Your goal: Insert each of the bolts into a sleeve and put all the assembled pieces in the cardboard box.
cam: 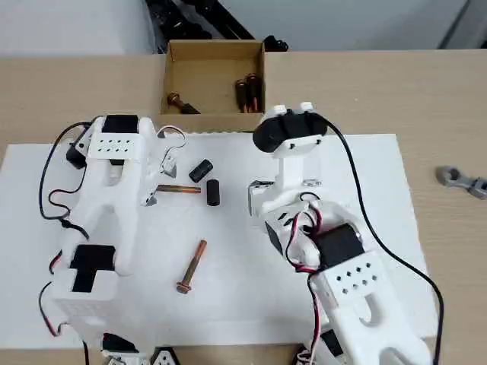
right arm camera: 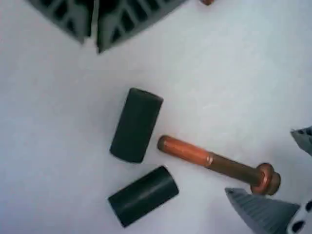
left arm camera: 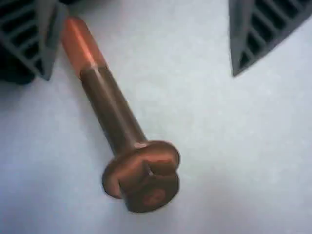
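Workshop bench: wooden table, white sheet, wrench.

Open sheet lies around the loose bolt, between the two arms. Near the far edge, two sleeves crowd the tip of the other bolt, which the left gripper straddles with fingers apart. The box stands open-topped, its middle floor bare.
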